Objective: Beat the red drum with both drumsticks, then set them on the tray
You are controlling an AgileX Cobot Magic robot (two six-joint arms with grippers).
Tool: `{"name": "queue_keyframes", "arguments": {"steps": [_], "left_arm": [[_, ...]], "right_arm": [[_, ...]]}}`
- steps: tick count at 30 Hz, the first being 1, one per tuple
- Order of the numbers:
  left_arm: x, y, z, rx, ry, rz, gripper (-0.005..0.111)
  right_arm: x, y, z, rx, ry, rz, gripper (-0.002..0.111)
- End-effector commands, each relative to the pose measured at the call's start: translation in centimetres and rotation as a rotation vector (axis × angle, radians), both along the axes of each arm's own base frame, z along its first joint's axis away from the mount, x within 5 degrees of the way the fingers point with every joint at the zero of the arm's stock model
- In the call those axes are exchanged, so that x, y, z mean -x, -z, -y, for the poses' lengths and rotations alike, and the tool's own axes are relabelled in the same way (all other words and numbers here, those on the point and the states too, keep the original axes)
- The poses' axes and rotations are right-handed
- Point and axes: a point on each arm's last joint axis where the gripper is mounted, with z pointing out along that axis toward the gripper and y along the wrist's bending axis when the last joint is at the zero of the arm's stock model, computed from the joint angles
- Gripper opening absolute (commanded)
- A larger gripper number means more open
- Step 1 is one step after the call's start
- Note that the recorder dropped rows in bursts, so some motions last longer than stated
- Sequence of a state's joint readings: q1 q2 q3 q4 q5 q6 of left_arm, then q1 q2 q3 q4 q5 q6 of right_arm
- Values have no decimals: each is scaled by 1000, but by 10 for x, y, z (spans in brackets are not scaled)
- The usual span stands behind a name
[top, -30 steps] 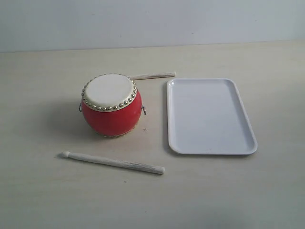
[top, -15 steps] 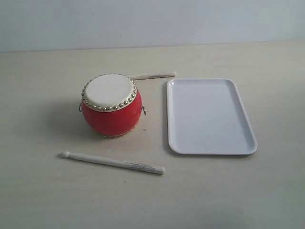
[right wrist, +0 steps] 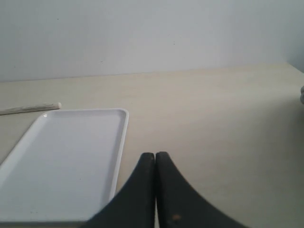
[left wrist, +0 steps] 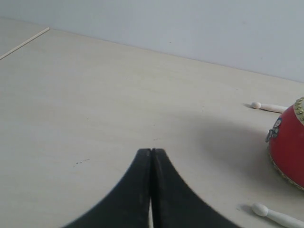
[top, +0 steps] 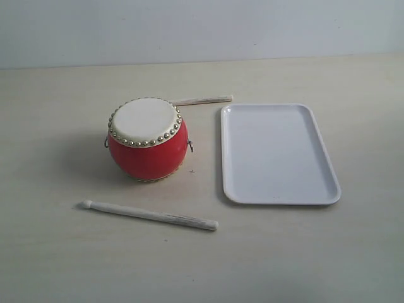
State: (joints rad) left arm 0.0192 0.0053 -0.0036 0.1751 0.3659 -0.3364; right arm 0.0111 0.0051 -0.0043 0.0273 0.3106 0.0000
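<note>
red drum [top: 148, 139] is sitting upright on the table [top: 57, 265], left of the tray [top: 278, 151] and apart from it. near drumstick [top: 150, 215] is lying flat in front of the drum, clear of it. far drumstick [top: 202, 100] is lying behind the drum, one end hidden by the drum's shoulder, the other pointing toward the tray's far corner. tray is carrying nothing. left gripper [left wrist: 151, 153] and right gripper [right wrist: 155, 155] are hovering over the table, jaws pressed together on nothing; neither is showing in the exterior view. task is looking unstarted. risks, as i am judging them: sticks are slim, round and flush on the table, so a pinch may be rolling them off or scraping the top. far stick is crowding the drum, so fingers descending there may be nudging it. an off-centre grasp may be leaving a stick drooping and missing the skin.
</note>
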Motion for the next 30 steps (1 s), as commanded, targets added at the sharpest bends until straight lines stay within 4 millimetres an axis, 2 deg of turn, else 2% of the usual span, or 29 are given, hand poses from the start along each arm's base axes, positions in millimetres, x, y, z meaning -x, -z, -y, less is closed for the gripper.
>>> {"name": "queue_keyframes", "arguments": {"steps": [1, 8, 14, 23, 27, 30], "left_arm": [[0, 0, 0, 4, -1, 9, 0], [0, 0, 0, 4, -1, 9, 0], [0, 0, 0, 4, -1, 9, 0], [0, 0, 0, 4, -1, 9, 0], [0, 0, 0, 4, -1, 9, 0], [0, 0, 0, 4, -1, 9, 0]], "right_arm": [[-1, -8, 1, 8, 9, 101, 0], [-2, -15, 1, -11, 11, 184, 0], [-2, -26, 1, -205, 27, 294, 0], [8, -59, 12, -509, 81, 691, 0], [9, -101, 11, -499, 40, 780, 0], [-11, -142, 9, -450, 33, 750, 0]]}}
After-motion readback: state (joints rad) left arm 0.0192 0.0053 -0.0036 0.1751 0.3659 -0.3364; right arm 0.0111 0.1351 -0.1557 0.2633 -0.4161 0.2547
